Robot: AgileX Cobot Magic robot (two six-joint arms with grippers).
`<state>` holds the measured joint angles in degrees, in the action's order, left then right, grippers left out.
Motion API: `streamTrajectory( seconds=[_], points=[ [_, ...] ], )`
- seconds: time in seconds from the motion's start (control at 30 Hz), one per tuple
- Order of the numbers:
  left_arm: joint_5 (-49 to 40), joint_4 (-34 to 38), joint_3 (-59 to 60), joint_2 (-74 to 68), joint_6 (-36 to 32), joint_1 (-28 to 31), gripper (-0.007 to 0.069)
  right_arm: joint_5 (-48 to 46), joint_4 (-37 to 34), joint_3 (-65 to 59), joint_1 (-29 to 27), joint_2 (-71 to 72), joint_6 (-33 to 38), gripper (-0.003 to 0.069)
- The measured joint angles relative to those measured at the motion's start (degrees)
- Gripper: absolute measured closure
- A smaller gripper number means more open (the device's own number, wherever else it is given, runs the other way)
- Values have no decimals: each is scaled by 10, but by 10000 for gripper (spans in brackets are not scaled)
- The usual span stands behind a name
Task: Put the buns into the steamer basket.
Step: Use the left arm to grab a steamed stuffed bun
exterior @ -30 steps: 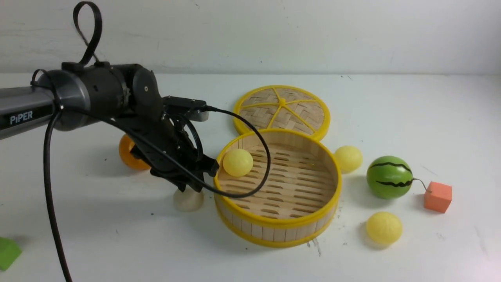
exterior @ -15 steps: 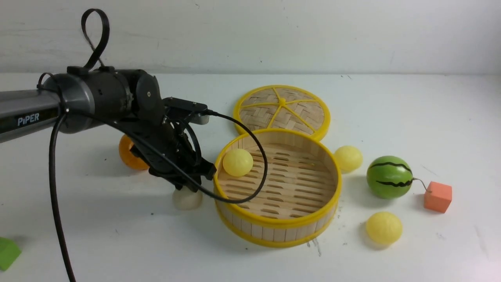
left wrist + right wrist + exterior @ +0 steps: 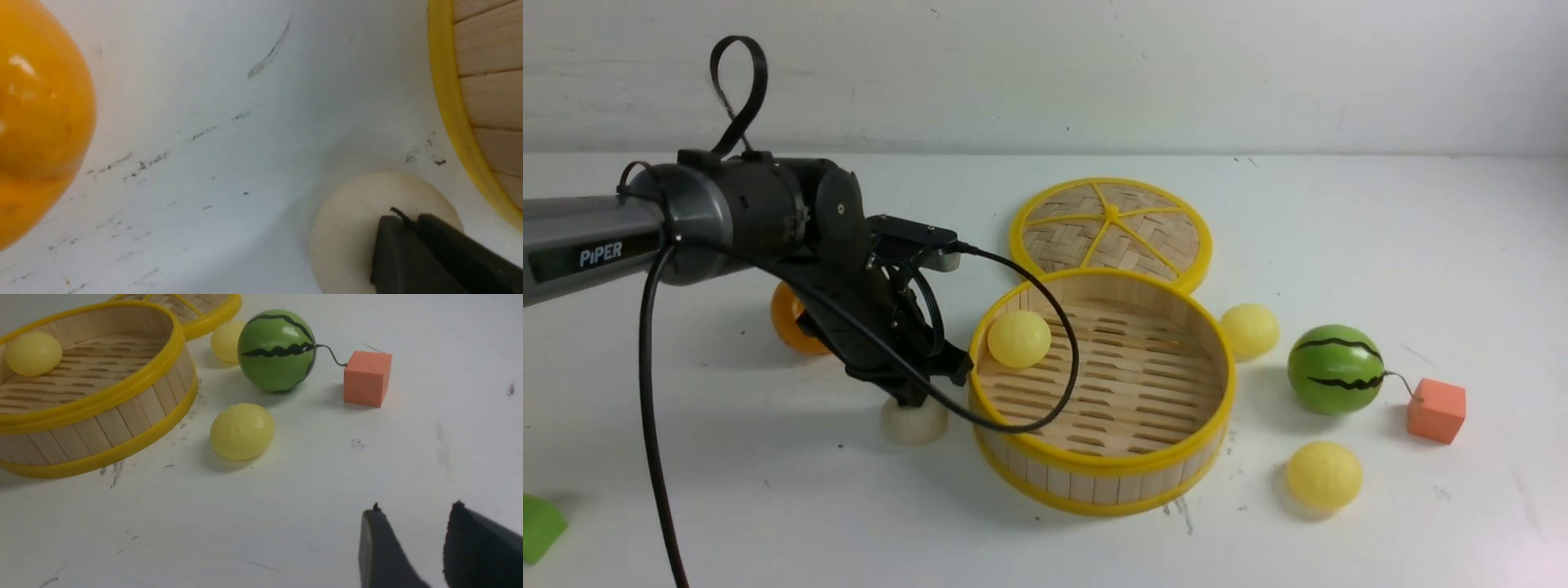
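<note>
At the far left edge we see a green block (image 3: 538,527) on the table (image 3: 768,506). Next comes the tangerine (image 3: 786,317), partly hidden behind the left arm. The left gripper (image 3: 410,220) reaches down just outside the basket (image 3: 1094,483). Its jaws are clenched together with no gap, tips on top of the white bun (image 3: 913,422). That bun sits on the table just beside the basket's left wall; we cannot tell whether the tips nip any of it.

The basket holds one yellow bun (image 3: 1018,338) against its far left wall. The lid (image 3: 1111,229) lies flat just behind the basket. A second yellow bun (image 3: 1249,330) rests on the table just beside the basket's right wall, and a third yellow bun (image 3: 1323,475) lies nearer us, apart from it. Then comes the melon (image 3: 1335,369), its wire stem reaching the cube (image 3: 1436,410).

The right gripper (image 3: 416,507), seen only from its wrist, has its jaws parted with nothing between them.
</note>
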<state>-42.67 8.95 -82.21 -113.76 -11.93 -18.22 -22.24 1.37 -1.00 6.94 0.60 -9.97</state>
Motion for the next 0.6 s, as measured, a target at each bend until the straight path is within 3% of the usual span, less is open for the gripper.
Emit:
streamTrajectory(
  seconds=[0.1,0.43,0.6],
  points=[
    [-2,0,-2,0,0,0,571,0,0,0,0,0,0,419],
    [-14,0,-8,0,0,0,341,0,0,0,0,0,0,419],
    [-19,0,-8,0,0,0,321,0,0,0,0,0,0,419]
  ],
)
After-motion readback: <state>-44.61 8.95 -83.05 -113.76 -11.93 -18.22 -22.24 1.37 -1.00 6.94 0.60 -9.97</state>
